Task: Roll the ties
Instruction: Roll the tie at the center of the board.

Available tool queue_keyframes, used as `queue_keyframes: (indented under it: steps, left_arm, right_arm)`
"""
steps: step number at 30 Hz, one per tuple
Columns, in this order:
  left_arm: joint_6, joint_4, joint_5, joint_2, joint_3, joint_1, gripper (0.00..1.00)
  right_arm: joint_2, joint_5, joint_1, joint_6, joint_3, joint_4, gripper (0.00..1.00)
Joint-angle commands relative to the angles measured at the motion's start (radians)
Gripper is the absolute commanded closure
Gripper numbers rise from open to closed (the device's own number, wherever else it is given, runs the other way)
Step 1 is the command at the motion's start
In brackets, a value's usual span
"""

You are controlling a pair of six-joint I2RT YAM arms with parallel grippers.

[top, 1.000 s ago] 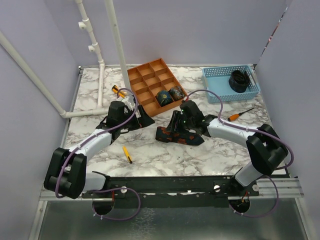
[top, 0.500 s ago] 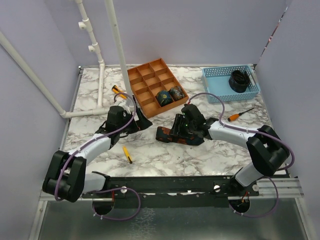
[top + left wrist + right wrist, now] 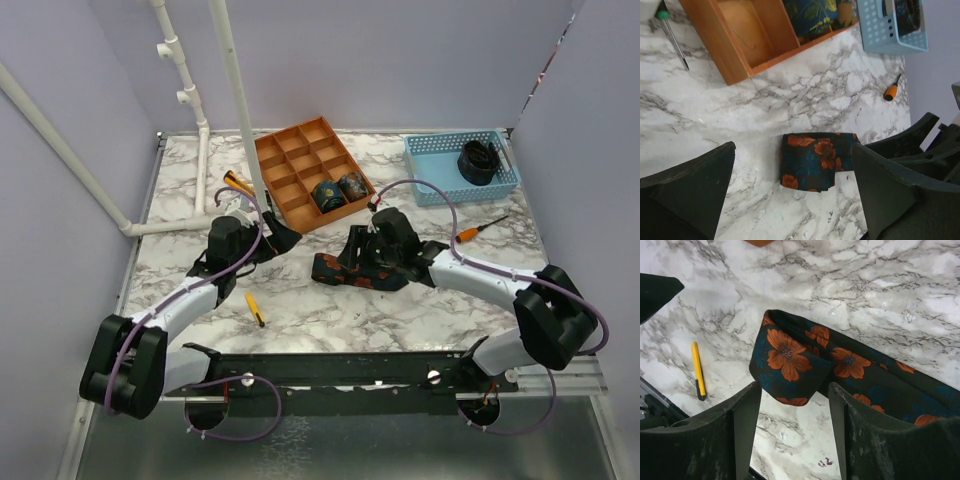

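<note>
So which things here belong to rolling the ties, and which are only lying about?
For the job: floral tie, one end folded over; blue-patterned roll and brown-patterned roll in the orange tray; dark coil in the blue basket, perhaps a tie.
Lying about: yellow pen-like tool; orange-handled screwdriver; white pipes.

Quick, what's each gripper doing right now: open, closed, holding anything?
Left gripper: open, holding nothing.
Right gripper: open, straddling the folded end of the tie, not clamped on it.
</note>
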Motion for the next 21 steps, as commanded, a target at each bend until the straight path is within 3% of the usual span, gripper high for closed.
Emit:
queue_keyframes:
  steps: [1,9,21]
  left_arm:
    - [-0.043,0.079,0.153,0.087,-0.046,-0.005,0.01]
    - [0.002,0.061,0.152,0.103,-0.034,-0.067,0.01]
    - [0.07,0.02,0.153,0.263,0.054,-0.157,0.02]
  right_arm:
    - [0.062,-0.052,0.013,-0.028,0.033,0.002,0.4]
    - [0.114,0.003,0.016,0.014,0.03,-0.019,0.46]
    - [0.169,0.046,0.014,0.034,-0.011,-0.04,0.5]
